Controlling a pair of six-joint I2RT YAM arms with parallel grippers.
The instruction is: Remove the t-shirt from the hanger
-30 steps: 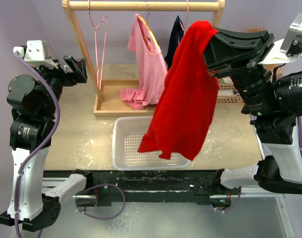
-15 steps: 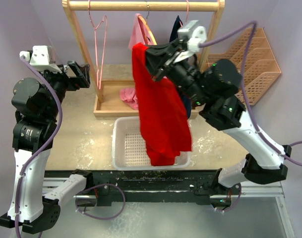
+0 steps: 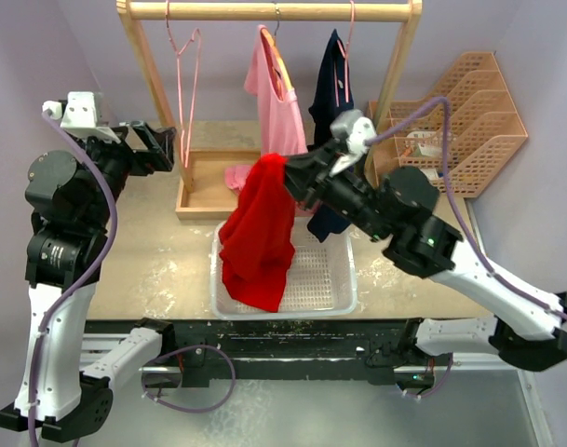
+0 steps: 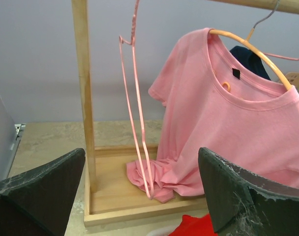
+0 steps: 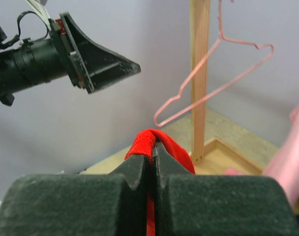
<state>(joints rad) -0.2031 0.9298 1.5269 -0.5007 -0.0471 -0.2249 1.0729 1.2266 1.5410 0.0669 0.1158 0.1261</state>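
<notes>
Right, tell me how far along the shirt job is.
Done: the red t-shirt is off the rail, with no hanger visible in it. In hand: the right claw pinches it over the white basket. Left: probably dropping it in; the left claw is open, empty.

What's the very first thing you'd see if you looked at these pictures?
The big red t-shirt jumps out first: the right hand pinches its top edge tight, and it dangles over the white basket. Behind it, a pink t-shirt hangs from the wooden rack. The left hand waits wide open beside the rack's left post, holding nothing.
</notes>
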